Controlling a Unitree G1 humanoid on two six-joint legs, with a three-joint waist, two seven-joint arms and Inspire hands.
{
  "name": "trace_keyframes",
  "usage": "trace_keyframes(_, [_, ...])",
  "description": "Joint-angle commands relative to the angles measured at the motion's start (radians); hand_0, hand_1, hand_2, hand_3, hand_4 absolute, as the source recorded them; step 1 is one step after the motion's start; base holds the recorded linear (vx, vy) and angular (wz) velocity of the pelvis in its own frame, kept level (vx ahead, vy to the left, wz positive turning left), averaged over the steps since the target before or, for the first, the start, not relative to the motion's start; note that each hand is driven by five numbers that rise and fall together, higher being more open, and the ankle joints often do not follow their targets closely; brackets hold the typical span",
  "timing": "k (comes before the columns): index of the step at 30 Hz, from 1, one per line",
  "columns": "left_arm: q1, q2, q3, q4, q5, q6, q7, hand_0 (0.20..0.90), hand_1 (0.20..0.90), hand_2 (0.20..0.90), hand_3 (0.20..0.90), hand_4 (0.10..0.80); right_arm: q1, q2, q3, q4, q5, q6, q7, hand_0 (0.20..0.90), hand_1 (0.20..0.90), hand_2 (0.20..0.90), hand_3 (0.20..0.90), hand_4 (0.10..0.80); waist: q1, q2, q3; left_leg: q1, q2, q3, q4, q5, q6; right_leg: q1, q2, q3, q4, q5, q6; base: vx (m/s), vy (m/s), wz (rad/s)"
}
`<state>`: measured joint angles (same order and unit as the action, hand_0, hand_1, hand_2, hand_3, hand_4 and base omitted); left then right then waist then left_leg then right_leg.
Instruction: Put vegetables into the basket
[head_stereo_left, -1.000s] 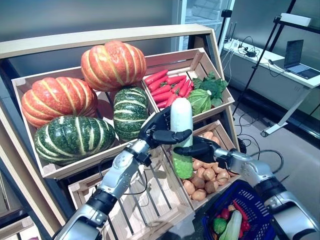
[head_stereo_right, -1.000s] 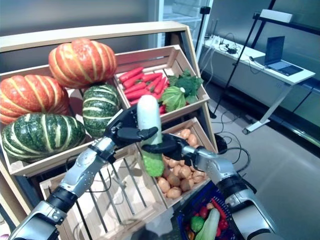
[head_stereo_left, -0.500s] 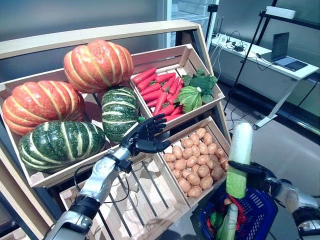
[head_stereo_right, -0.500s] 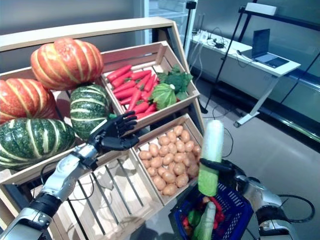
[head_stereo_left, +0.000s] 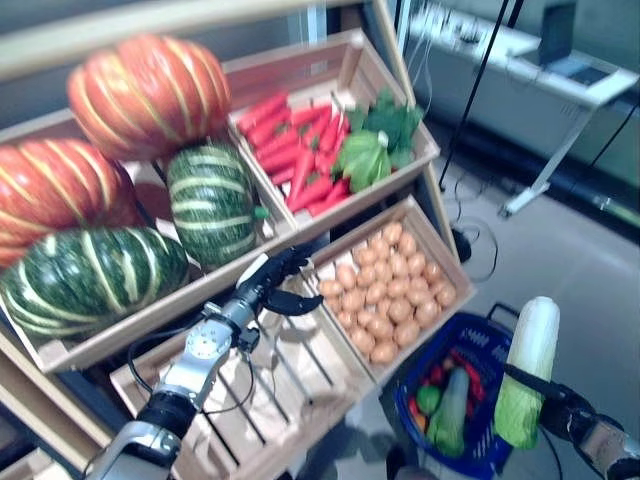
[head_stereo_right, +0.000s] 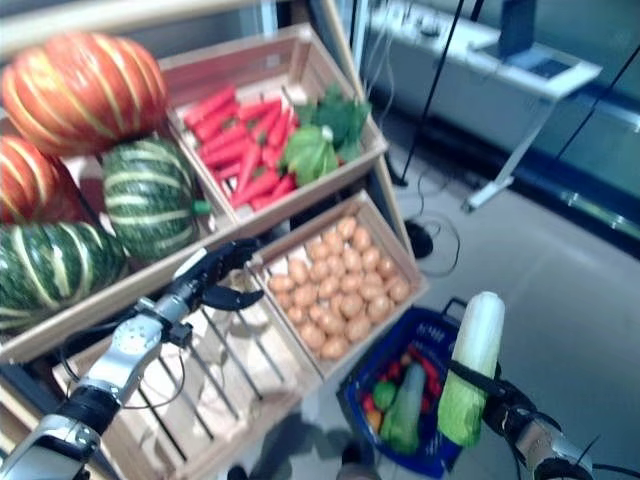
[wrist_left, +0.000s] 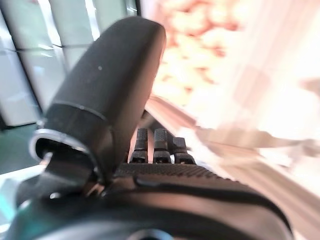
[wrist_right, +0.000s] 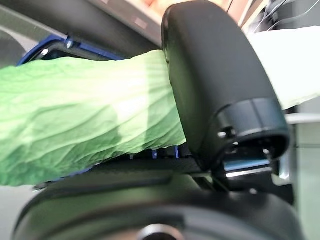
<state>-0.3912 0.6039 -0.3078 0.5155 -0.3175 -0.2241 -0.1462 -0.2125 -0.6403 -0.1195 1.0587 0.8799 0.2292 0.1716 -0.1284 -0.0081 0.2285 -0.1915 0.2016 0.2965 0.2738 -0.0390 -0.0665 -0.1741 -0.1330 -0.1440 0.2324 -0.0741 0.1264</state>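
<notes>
Right hand (head_stereo_left: 560, 410), fingers clasped round an upright napa cabbage (head_stereo_left: 527, 368), just beside the blue basket (head_stereo_left: 490, 440); shift inward, tilt leafy end down, then release. Left hand (head_stereo_left: 268, 285) relaxed over the empty crate (head_stereo_left: 290, 400).

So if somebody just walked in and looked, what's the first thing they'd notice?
Probably the big pumpkins: two orange pumpkins and two dark green striped ones, filling the top-left crate of the wooden stand. Next, the long napa cabbage, white on top and leafy green below, held upright in the right hand beside the blue basket on the floor.
</notes>
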Motion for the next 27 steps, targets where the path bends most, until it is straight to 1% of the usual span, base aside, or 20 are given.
trace_keyframes(1, [-0.113,0.046,0.015,-0.031,-0.018,-0.058,0.063,0.9,0.9,0.9,0.9,0.8,-0.145,-0.019,-0.035,0.007,0.109,-0.132,-0.078,0.3,0.3,0.3,0.3,0.4,0.043,-0.018,-0.005,-0.082,-0.007,-0.039,0.306,-0.202,0.021,-0.093,-0.053,-0.033,0.262,-0.079,-0.072,-0.146,-0.022,0.09])
trace_keyframes(4, [-0.127,0.041,-0.012,-0.023,-0.06,-0.029,0.054,0.9,0.9,0.9,0.9,0.8,-0.187,-0.022,-0.019,0.063,0.106,-0.134,-0.085,0.3,0.3,0.3,0.3,0.4,0.044,-0.014,0.014,-0.135,0.012,-0.053,0.413,-0.252,0.029,-0.133,-0.078,-0.044,0.343,-0.103,-0.083,-0.054,-0.021,0.09])
trace_keyframes(5, [-0.126,0.035,-0.016,-0.019,-0.075,-0.028,0.056,0.9,0.9,0.9,0.9,0.8,-0.191,-0.024,-0.017,0.074,0.11,-0.135,-0.085,0.3,0.3,0.3,0.3,0.4,0.043,-0.013,0.02,-0.147,0.014,-0.062,0.435,-0.259,0.027,-0.141,-0.082,-0.041,0.358,-0.106,-0.085,-0.033,-0.003,0.08])
trace_keyframes(8, [-0.126,0.008,-0.027,-0.005,-0.112,-0.02,0.068,0.9,0.9,0.9,0.9,0.8,-0.199,-0.02,-0.01,0.107,0.115,-0.151,-0.084,0.3,0.3,0.3,0.3,0.4,0.038,-0.006,0.032,-0.156,0.012,-0.079,0.443,-0.259,0.025,-0.145,-0.083,-0.031,0.356,-0.098,-0.084,-0.034,0.018,0.01])
trace_keyframes(10, [-0.13,-0.007,-0.029,-0.001,-0.118,-0.009,0.078,0.9,0.9,0.9,0.9,0.8,-0.204,-0.014,-0.005,0.111,0.118,-0.159,-0.091,0.3,0.3,0.3,0.3,0.4,0.033,-0.004,0.036,-0.151,0.008,-0.082,0.432,-0.252,0.021,-0.137,-0.083,-0.024,0.332,-0.082,-0.076,-0.009,0.008,-0.02])
trace_keyframes(12, [-0.146,-0.019,-0.035,0.02,-0.135,-0.001,0.073,0.9,0.9,0.9,0.9,0.8,-0.221,-0.008,0.006,0.108,0.125,-0.17,-0.105,0.3,0.3,0.3,0.3,0.4,0.026,-0.001,0.04,-0.128,0.005,-0.066,0.383,-0.23,0.013,-0.124,-0.085,-0.017,0.277,-0.048,-0.058,-0.039,0.016,-0.05])
trace_keyframes(14, [-0.16,-0.03,-0.038,0.048,-0.168,0.007,0.077,0.9,0.9,0.9,0.9,0.8,-0.244,0.004,0.018,0.097,0.136,-0.198,-0.118,0.3,0.3,0.3,0.3,0.4,0.015,-0.007,0.048,-0.086,-0.01,-0.037,0.293,-0.187,0.008,-0.114,-0.088,-0.006,0.169,0.026,-0.017,-0.108,-0.014,-0.13])
trace_keyframes(15, [-0.165,-0.032,-0.043,0.051,-0.187,0.006,0.082,0.9,0.9,0.9,0.9,0.8,-0.263,0.014,0.029,0.086,0.142,-0.214,-0.121,0.3,0.3,0.3,0.3,0.4,0.011,-0.007,0.056,-0.062,-0.025,-0.018,0.221,-0.155,0.008,-0.116,-0.086,-0.007,0.108,0.069,0.006,-0.232,-0.006,-0.23])
trace_keyframes(16, [-0.165,-0.035,-0.042,0.051,-0.192,-0.001,0.082,0.9,0.9,0.9,0.9,0.8,-0.29,0.026,0.039,0.077,0.139,-0.225,-0.13,0.3,0.3,0.3,0.3,0.4,0.022,-0.004,0.068,-0.037,-0.03,0.016,0.152,-0.121,0.005,-0.114,-0.106,-0.055,0.071,0.103,0.023,-0.303,0.047,-0.36])
trace_keyframes(17, [-0.163,-0.035,-0.039,0.046,-0.197,-0.008,0.092,0.9,0.9,0.9,0.9,0.8,-0.322,0.037,0.052,0.072,0.128,-0.231,-0.138,0.3,0.3,0.3,0.3,0.4,0.044,0.008,0.084,-0.018,-0.026,0.042,0.088,-0.087,0.002,-0.116,-0.136,-0.112,0.084,0.116,0.029,-0.319,0.091,-0.47])
trace_keyframes(18, [-0.158,-0.035,-0.034,0.039,-0.201,-0.014,0.106,0.9,0.9,0.9,0.9,0.8,-0.347,0.043,0.063,0.064,0.117,-0.232,-0.147,0.3,0.3,0.3,0.3,0.4,0.063,0.019,0.095,-0.012,-0.016,0.058,0.06,-0.067,0.004,-0.127,-0.166,-0.146,0.122,0.121,0.032,-0.342,0.127,-0.8])
trace_keyframes(19, [-0.147,-0.032,-0.021,0.028,-0.205,-0.018,0.122,0.9,0.9,0.9,0.9,0.8,-0.374,0.048,0.079,0.052,0.104,-0.229,-0.167,0.3,0.3,0.3,0.3,0.4,0.085,0.032,0.108,-0.011,0.002,0.074,0.044,-0.052,0.018,-0.147,-0.198,-0.154,0.215,0.116,0.034,-0.324,0.089,-1.07])
trace_keyframes(20, [-0.137,-0.028,-0.008,0.021,-0.212,-0.019,0.125,0.9,0.9,0.9,0.9,0.8,-0.384,0.05,0.085,0.047,0.095,-0.23,-0.187,0.3,0.3,0.3,0.3,0.4,0.1,0.042,0.109,-0.017,0.018,0.083,0.038,-0.046,0.032,-0.158,-0.21,-0.146,0.305,0.1,0.032,-0.212,0.023,-1.29])
trace_keyframes(21, [-0.13,-0.023,0.001,0.023,-0.226,-0.022,0.121,0.9,0.9,0.9,0.9,0.8,-0.383,0.05,0.085,0.053,0.099,-0.231,-0.193,0.3,0.3,0.3,0.3,0.4,0.112,0.043,0.101,-0.017,0.024,0.074,0.04,-0.062,0.028,-0.147,-0.22,-0.134,0.357,0.06,0.041,-0.116,-0.073,-0.96])
trace_keyframes(22, [-0.124,-0.02,0.008,0.031,-0.244,-0.029,0.113,0.9,0.9,0.9,0.9,0.8,-0.382,0.051,0.085,0.067,0.105,-0.232,-0.189,0.3,0.3,0.3,0.3,0.4,0.122,0.04,0.091,-0.023,0.029,0.078,0.036,-0.051,0.024,-0.12,-0.221,-0.144,0.342,0.042,0.036,-0.043,-0.157,-0.33])
trace_keyframes(23, [-0.119,-0.019,0.013,0.046,-0.262,-0.04,0.101,0.9,0.9,0.9,0.9,0.8,-0.38,0.054,0.084,0.084,0.109,-0.239,-0.187,0.3,0.3,0.3,0.3,0.4,0.133,0.035,0.08,-0.028,0.031,0.075,0.033,-0.039,0.012,-0.067,-0.213,-0.168,0.282,0.022,0.03,-0.065,-0.235,0.04])
trace_keyframes(24, [-0.114,-0.02,0.016,0.06,-0.273,-0.053,0.093,0.9,0.9,0.9,0.9,0.8,-0.375,0.061,0.089,0.097,0.1,-0.252,-0.188,0.3,0.3,0.3,0.3,0.4,0.147,0.024,0.067,-0.045,0.031,0.056,0.061,-0.042,-0.004,-0.004,-0.195,-0.195,0.18,0.016,0.023,-0.105,-0.299,0.02])
trace_keyframes(25, [-0.108,-0.016,0.017,0.075,-0.296,-0.072,0.097,0.9,0.9,0.9,0.9,0.8,-0.375,0.069,0.102,0.107,0.081,-0.251,-0.184,0.3,0.3,0.3,0.3,0.4,0.164,0.006,0.061,-0.09,0.03,0.021,0.111,-0.033,-0.012,0.036,-0.172,-0.214,0.072,0.043,0.007,-0.147,-0.216,-0.26])
trace_keyframes(26, [-0.082,-0.011,0.041,0.057,-0.302,-0.082,0.123,0.9,0.9,0.9,0.9,0.8,-0.405,0.072,0.133,0.106,0.071,-0.237,-0.184,0.3,0.3,0.3,0.3,0.4,0.195,-0.003,0.079,-0.166,0.016,-0.132,0.217,-0.068,-0.028,0.0,-0.148,-0.146,0.134,0.0,-0.007,-0.139,-0.084,-0.38])
trace_keyframes(27, [-0.066,-0.013,0.062,0.04,-0.294,-0.075,0.138,0.9,0.9,0.9,0.9,0.8,-0.432,0.073,0.142,0.106,0.049,-0.222,-0.18,0.3,0.3,0.3,0.3,0.4,0.204,0.0,0.082,-0.176,0.013,-0.163,0.234,-0.082,-0.02,-0.029,-0.141,-0.12,0.172,-0.018,-0.007,-0.085,0.032,-0.94])
